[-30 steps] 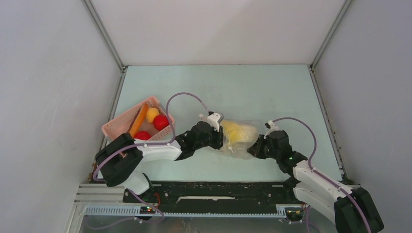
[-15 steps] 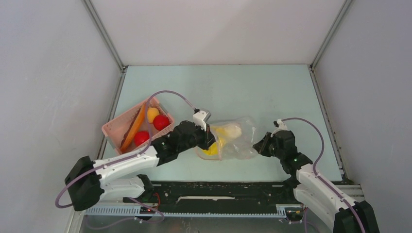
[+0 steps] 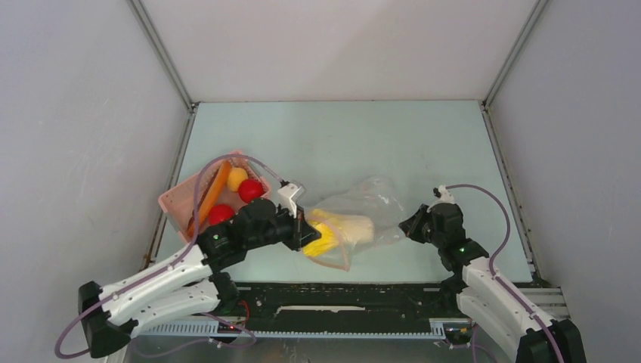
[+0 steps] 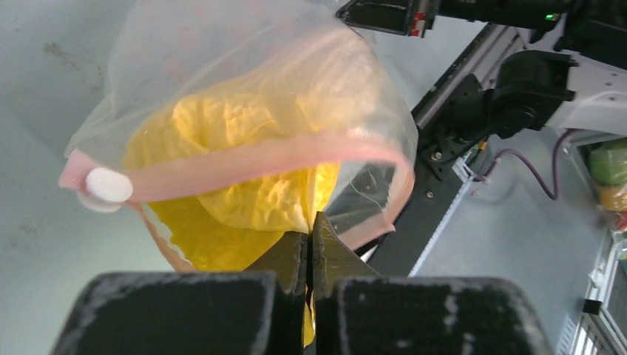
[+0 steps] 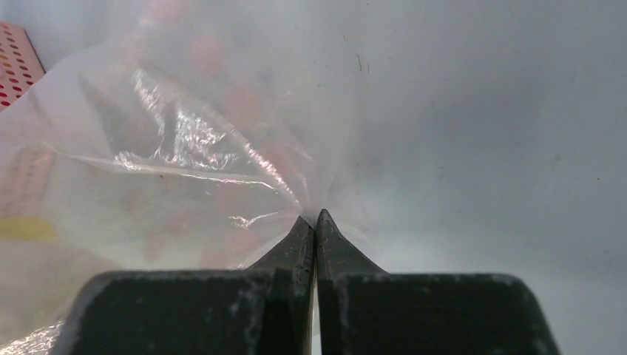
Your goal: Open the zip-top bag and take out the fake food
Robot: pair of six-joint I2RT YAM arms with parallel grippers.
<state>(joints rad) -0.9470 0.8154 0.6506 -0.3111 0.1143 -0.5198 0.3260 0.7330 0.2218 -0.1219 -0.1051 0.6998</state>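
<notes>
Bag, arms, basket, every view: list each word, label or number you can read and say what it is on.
No text can be read in any view.
Bag: faint red printing, only blurred spots, no letters legible.
Red-and-white patch on a black part at the top of the left wrist view: too small to tell whether it carries text.

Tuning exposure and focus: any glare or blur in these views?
Left wrist: left gripper soft up close, zip-top bag and yellow piece fairly sharp. Right wrist: glare streaks on the bag film, red print blurred. Top external: even light, sharp, soft shadows.
</notes>
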